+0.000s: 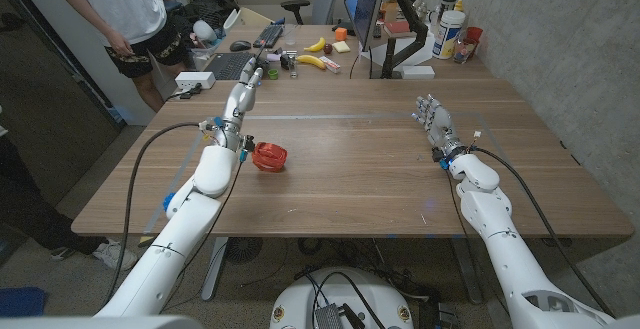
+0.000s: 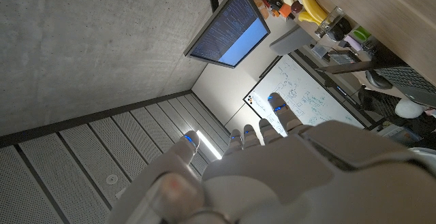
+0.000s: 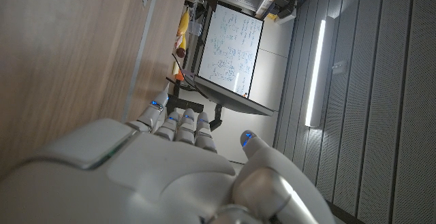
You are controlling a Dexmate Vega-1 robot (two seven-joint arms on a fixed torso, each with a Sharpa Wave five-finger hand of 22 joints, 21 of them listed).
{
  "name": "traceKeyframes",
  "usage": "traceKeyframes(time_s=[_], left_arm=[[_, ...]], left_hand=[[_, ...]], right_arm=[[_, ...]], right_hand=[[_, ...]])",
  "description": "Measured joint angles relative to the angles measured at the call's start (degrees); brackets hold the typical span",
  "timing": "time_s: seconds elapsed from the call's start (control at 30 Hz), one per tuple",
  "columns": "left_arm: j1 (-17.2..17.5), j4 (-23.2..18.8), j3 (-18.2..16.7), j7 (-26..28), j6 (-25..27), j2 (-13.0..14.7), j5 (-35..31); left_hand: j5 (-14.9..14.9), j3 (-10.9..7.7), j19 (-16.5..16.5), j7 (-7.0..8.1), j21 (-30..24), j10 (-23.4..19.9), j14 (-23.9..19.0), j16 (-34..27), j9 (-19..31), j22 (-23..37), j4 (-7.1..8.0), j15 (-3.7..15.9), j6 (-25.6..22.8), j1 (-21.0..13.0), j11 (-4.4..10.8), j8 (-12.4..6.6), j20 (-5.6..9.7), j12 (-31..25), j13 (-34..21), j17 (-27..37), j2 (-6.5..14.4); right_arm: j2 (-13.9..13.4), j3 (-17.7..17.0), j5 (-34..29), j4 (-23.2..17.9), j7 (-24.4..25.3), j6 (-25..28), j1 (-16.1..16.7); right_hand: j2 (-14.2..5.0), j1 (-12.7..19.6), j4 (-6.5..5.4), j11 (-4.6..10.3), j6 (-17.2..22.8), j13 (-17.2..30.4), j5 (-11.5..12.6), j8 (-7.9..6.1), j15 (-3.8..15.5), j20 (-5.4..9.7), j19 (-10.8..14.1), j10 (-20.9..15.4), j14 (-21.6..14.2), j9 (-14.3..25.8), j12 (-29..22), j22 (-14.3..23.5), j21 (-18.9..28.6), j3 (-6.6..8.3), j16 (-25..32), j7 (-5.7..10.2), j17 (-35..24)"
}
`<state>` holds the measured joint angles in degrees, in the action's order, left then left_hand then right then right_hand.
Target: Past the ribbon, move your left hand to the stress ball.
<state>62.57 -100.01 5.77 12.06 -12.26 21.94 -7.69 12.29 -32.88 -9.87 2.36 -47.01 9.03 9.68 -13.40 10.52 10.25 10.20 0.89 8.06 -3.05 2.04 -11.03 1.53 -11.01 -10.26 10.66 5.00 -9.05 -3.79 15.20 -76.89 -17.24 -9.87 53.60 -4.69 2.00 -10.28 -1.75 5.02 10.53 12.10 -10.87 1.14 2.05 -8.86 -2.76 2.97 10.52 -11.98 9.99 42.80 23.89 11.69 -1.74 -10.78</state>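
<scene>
**Ribbon and left hand: position check**

The red coiled ribbon [image 1: 269,156] lies on the wooden table, a loose glossy roll resting on its side, just beside the left forearm. The white five-finger left hand [image 1: 242,96] is raised beyond the ribbon, fingers extended and apart, holding nothing. A stress ball cannot be identified among the small objects at the table's far edge.

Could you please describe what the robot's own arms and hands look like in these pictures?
Both arms have smooth, rounded white shells, and a black cable runs along each to the wrist. The left hand and right hand are light grey and jointed. In the wrist views, the fingers carry small blue lights at their tips.
</scene>
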Motion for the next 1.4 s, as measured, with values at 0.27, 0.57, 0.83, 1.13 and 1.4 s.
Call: traceKeyframes(time_s=[0.27,0.57,0.83,1.13,1.4], left_arm=[[1.24,-1.98,-0.92,0.36,0.16,0.1,-1.85],[2.47,-3.53,-1.75,0.95,0.2,0.11,-3.82],[3.61,-5.03,-2.56,1.49,0.47,0.11,-5.99],[4.67,-6.65,-3.17,2.1,1.04,0.11,-8.46],[5.54,-7.91,-3.76,2.83,1.51,0.03,-10.56]], left_hand=[[0.0,-0.2,0.0,0.01,0.0,-0.61,0.0,0.4,-0.14,0.0,-0.2,0.0,-0.41,-0.23,0.0,-0.12,0.0,0.0,0.0,0.0,0.23],[0.0,-0.47,0.0,0.11,0.45,-1.21,0.0,0.44,-0.13,0.0,-0.47,0.0,-0.92,-0.69,0.01,-0.22,0.0,0.0,0.0,-0.22,0.38],[0.0,-0.47,0.0,0.1,0.45,-1.76,0.0,0.44,-0.13,0.0,-0.47,0.0,-1.53,-0.69,0.08,-0.22,0.0,0.03,0.0,-0.27,0.38],[0.0,-0.87,0.0,0.1,0.45,-2.25,0.35,0.45,-0.13,0.0,-0.4,0.36,-2.15,-0.91,0.0,-0.22,0.0,0.03,0.0,-0.27,0.6],[0.0,-0.88,0.01,0.15,0.45,-2.66,0.35,0.45,-0.12,0.0,-0.41,0.35,-2.2,-1.37,0.0,-0.22,0.0,0.03,0.0,-0.27,0.6]], right_arm=[[0.08,0.05,-0.09,-0.33,0.13,-0.03,0.18],[0.17,0.23,-0.19,-0.55,0.17,-0.16,0.26],[0.2,0.42,-0.32,-0.78,0.2,-0.3,0.38],[0.2,0.53,-0.44,-1.0,0.26,-0.36,0.54],[0.18,0.57,-0.5,-1.15,0.39,-0.39,0.6]], right_hand=[[0.0,0.0,0.0,0.21,0.31,0.0,0.0,0.0,0.0,-0.21,0.21,-0.21,0.0,0.0,0.0,0.0,0.0,0.0,0.0,-0.32,0.0],[0.0,0.0,0.0,0.42,0.31,0.0,0.0,0.0,0.0,-0.19,0.23,-0.42,0.0,0.0,0.0,0.0,-0.22,0.0,0.0,-0.32,0.0],[0.0,0.0,0.0,0.73,0.63,0.0,0.0,0.0,0.22,0.0,0.42,-0.73,-0.21,0.0,0.0,0.0,-0.21,0.0,0.0,0.0,0.0],[0.0,0.0,0.0,0.73,0.62,0.0,0.0,0.0,0.22,0.0,0.42,-0.72,-0.21,0.0,0.0,0.0,-0.44,0.0,0.0,0.0,0.0],[0.0,0.0,0.0,0.73,0.62,0.0,0.0,0.0,0.21,0.0,0.42,-0.72,-0.21,0.0,0.0,0.0,-0.44,0.0,0.0,0.0,0.0]])
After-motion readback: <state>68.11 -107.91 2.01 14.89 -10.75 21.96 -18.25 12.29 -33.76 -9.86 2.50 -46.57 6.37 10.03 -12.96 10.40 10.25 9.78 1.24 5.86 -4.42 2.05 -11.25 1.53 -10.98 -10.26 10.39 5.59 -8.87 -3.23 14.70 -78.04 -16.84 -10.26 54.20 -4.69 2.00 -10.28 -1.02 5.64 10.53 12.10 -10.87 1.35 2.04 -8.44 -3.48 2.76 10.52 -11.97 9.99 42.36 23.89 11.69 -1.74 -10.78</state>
